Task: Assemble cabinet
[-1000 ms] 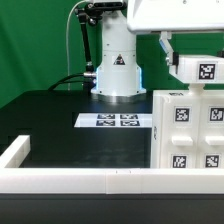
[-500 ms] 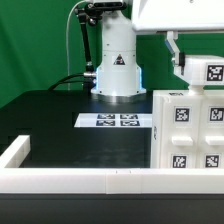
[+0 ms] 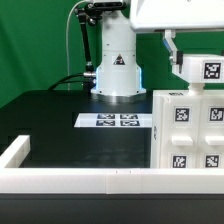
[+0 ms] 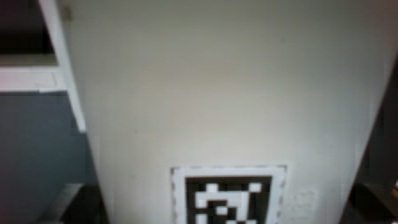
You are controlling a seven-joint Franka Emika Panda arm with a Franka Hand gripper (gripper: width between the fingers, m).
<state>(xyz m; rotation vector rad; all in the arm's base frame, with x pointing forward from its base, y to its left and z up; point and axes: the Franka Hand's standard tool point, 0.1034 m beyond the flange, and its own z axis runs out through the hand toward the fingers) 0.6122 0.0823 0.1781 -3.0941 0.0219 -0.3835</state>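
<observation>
The cabinet body [image 3: 190, 132] is a white box with several square tags on its face, standing at the exterior view's right. My gripper [image 3: 188, 60] hangs just above it, shut on a small white panel piece [image 3: 200, 69] that bears one tag. The panel's round stem stands on the body's top. One dark finger [image 3: 172, 48] shows on the panel's left side. In the wrist view the panel [image 4: 222, 100] fills the picture, its tag [image 4: 231, 196] lies between my gripper's [image 4: 222, 212] dark fingers [image 4: 64, 206].
The marker board [image 3: 115, 121] lies flat on the black table in front of the arm's white base [image 3: 117, 62]. A low white rim [image 3: 80, 180] frames the table's front and left. A black cable [image 3: 72, 78] runs behind the base.
The gripper and the held panel have shifted a little toward the exterior view's right above the cabinet body. The cabinet body has not moved.
</observation>
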